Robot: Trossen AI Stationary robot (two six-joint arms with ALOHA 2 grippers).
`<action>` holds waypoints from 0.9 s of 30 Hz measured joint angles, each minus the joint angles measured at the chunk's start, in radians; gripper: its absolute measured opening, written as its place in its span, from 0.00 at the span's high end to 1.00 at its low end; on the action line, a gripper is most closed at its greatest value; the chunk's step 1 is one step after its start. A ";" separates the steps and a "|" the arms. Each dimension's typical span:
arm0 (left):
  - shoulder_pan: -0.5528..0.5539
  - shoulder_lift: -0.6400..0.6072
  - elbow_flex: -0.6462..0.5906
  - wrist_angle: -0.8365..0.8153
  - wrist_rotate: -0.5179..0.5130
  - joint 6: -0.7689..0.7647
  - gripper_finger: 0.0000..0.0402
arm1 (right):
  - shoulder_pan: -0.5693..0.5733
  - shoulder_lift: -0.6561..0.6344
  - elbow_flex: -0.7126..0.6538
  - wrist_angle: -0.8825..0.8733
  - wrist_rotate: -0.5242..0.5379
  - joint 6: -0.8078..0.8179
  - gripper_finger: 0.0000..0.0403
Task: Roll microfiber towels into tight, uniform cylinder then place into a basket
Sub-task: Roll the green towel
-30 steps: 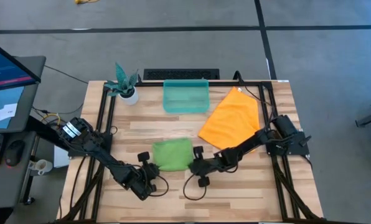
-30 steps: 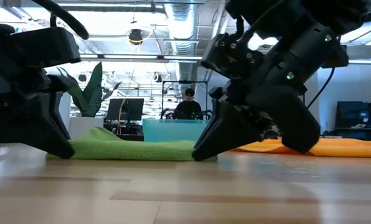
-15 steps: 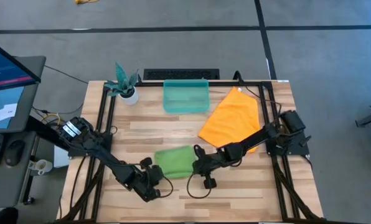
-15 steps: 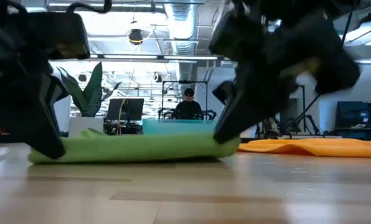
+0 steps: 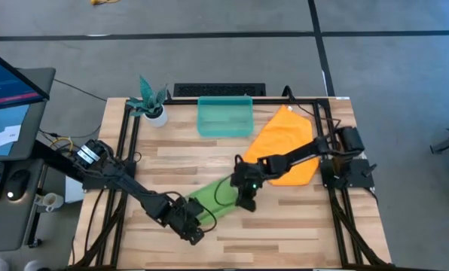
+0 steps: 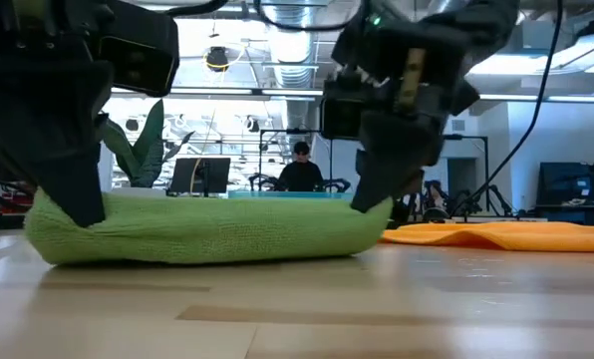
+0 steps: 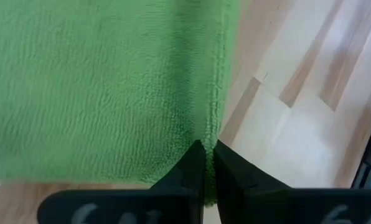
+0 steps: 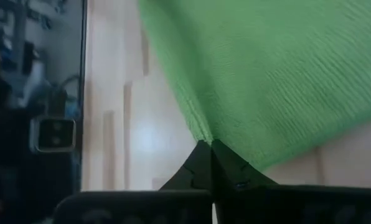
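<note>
The lime green towel (image 5: 215,199) lies as a narrow slanting band near the table's middle front; in the low view the green towel (image 6: 207,229) is a thick, doubled-over band. My left gripper (image 5: 197,220) is shut on its near-left end, and my right gripper (image 5: 243,190) is shut on its far-right end. The orange towel (image 5: 281,147) lies spread flat at the right, partly under my right arm. The teal basket (image 5: 225,117) stands at the far middle with nothing in it. My left gripper pinches the towel's hemmed edge (image 7: 214,127) between its two fingers, at the band's near-left end (image 6: 73,214), slanting down from above. The band's underside lies on the table. My right gripper pinches an edge of the towel (image 8: 201,134) between its two fingers, at the band's far-right end (image 6: 372,214), slanting down from above. The cloth runs away from the fingertips; that end is held a little off the table.
A white pot with a teal plant (image 5: 155,113) stands at the far left corner. A black frame rail (image 5: 126,143) runs along the table's left side and another along the right (image 5: 331,150). Bare wood (image 5: 285,226) lies toward the near edge.
Both grippers have kept their hold and rolled their wrists. The left has gone toward the near edge and rightward, the right mostly upward. The green towel, a flat rectangle before, has doubled over into a narrower, thicker band and turned to lie slanting.
</note>
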 joint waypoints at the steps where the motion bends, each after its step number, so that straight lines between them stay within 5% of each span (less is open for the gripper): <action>1: 0.003 0.000 0.000 -0.001 0.000 0.000 0.98 | -0.017 0.000 0.000 0.000 -0.011 0.019 0.98; 7: 0.007 0.000 0.000 -0.003 -0.028 0.039 0.98 | -0.056 0.000 0.000 -0.008 -0.063 0.048 0.98; 19: -0.001 -0.002 0.004 0.022 0.025 -0.036 0.98 | 0.146 -0.002 0.003 0.003 -0.099 0.096 0.98; 27: 0.079 -0.002 0.000 -0.016 0.137 -0.037 0.98 | 0.059 -0.003 0.000 -0.028 -0.039 0.105 0.99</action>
